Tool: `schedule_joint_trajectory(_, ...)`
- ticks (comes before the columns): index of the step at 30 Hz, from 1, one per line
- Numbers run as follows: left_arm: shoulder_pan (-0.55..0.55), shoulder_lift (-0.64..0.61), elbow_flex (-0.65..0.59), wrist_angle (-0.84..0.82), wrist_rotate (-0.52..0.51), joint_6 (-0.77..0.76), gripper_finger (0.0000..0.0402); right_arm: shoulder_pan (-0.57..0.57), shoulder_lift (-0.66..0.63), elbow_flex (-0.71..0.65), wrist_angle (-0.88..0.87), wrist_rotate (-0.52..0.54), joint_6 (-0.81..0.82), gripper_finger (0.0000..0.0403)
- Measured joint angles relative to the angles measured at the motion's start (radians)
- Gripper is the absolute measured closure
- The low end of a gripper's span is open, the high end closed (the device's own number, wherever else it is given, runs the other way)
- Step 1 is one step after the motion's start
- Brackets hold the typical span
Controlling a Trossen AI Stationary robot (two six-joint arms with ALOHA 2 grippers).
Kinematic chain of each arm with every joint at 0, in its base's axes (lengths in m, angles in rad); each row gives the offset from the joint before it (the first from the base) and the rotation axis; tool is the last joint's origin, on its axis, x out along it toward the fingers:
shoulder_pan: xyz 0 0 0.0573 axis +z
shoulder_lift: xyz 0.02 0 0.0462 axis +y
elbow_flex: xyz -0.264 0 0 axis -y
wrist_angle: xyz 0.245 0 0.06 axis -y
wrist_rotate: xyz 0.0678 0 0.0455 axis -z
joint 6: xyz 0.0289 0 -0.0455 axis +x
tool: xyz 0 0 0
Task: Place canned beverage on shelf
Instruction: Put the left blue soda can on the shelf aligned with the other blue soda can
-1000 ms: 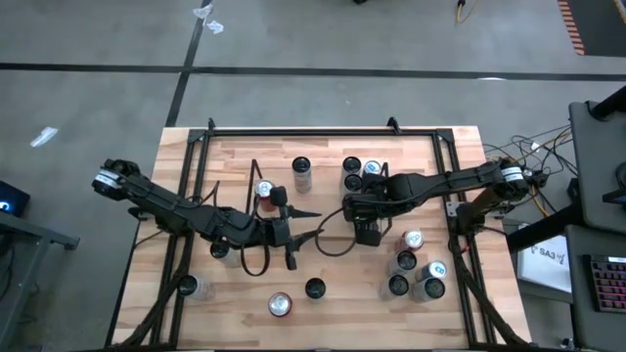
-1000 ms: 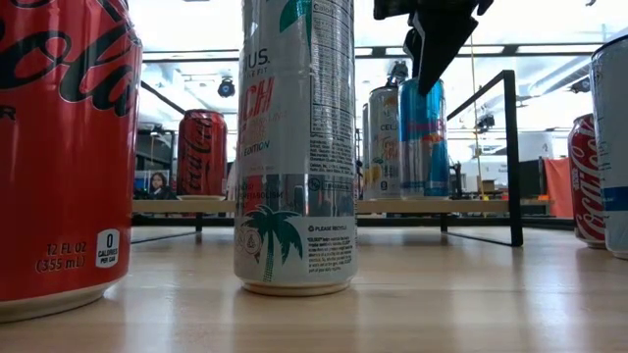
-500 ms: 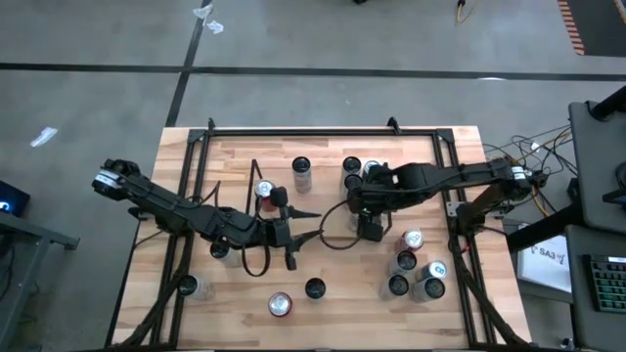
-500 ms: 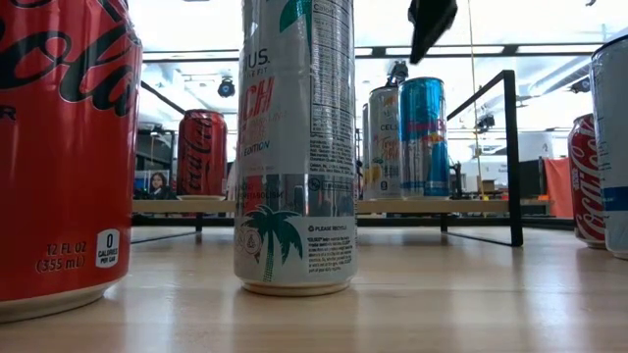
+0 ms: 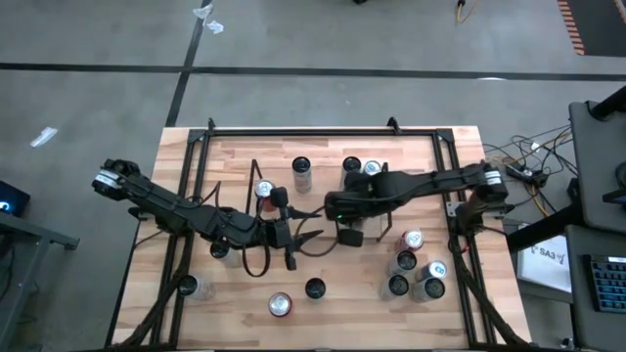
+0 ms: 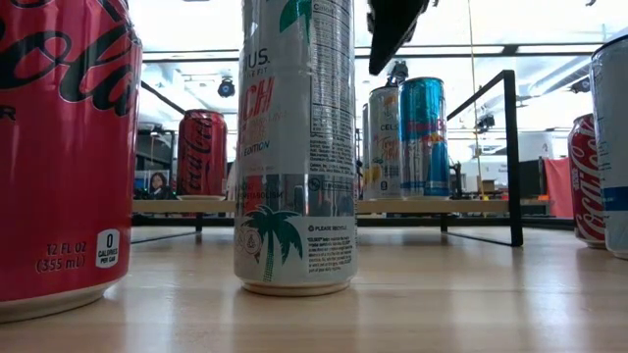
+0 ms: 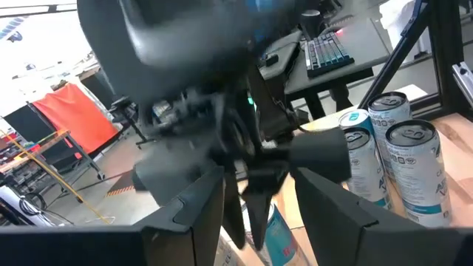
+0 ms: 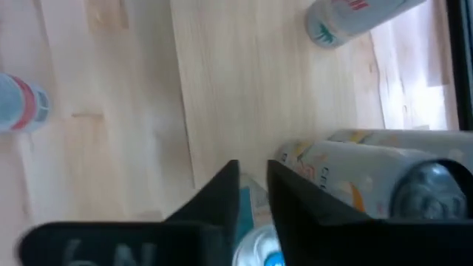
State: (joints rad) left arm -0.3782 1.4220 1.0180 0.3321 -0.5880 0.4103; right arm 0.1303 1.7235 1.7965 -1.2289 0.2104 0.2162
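The blue canned beverage point(image 6: 424, 137) stands upright on the shelf's wood base point(image 6: 481, 206), right beside a pale tall can point(image 6: 385, 142); from above its top point(image 5: 372, 168) shows. A red can point(image 6: 201, 152) stands farther left on the shelf. My right gripper point(image 6: 389, 47) hangs above the shelf cans, left of the blue can and clear of it, pointing steeply down, shut and empty; its fingers point(image 8: 222, 193) show the blue can's top below them. My left gripper point(image 5: 311, 228) waits level at mid-table, open, with nothing between its fingers point(image 7: 196, 207).
Loose cans stand on the table: a red one point(image 6: 59, 157) and a tall pale one point(image 6: 294, 147) near the front edge, a cluster point(image 5: 411, 269) at the right, one point(image 5: 189, 286) at the near left. A black tubular frame point(image 5: 313, 132) surrounds the table.
My right gripper has let go of the blue can, risen above it, moved toward the table's left, and shut. The blue can stays upright on the shelf beside the pale can.
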Motion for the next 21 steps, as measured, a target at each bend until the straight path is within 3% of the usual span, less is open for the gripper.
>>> schedule_joint_trajectory(4,0.000,0.000,0.000,0.000,0.000,0.000,0.0249,0.000,0.035,0.013,-0.017,0.000,-0.029,0.0389)
schedule_joint_trajectory(21,0.000,0.000,0.000,-0.008,-0.002,0.000,0.0249,-0.017,0.062,0.016,-0.188,0.002,0.018,0.0390)
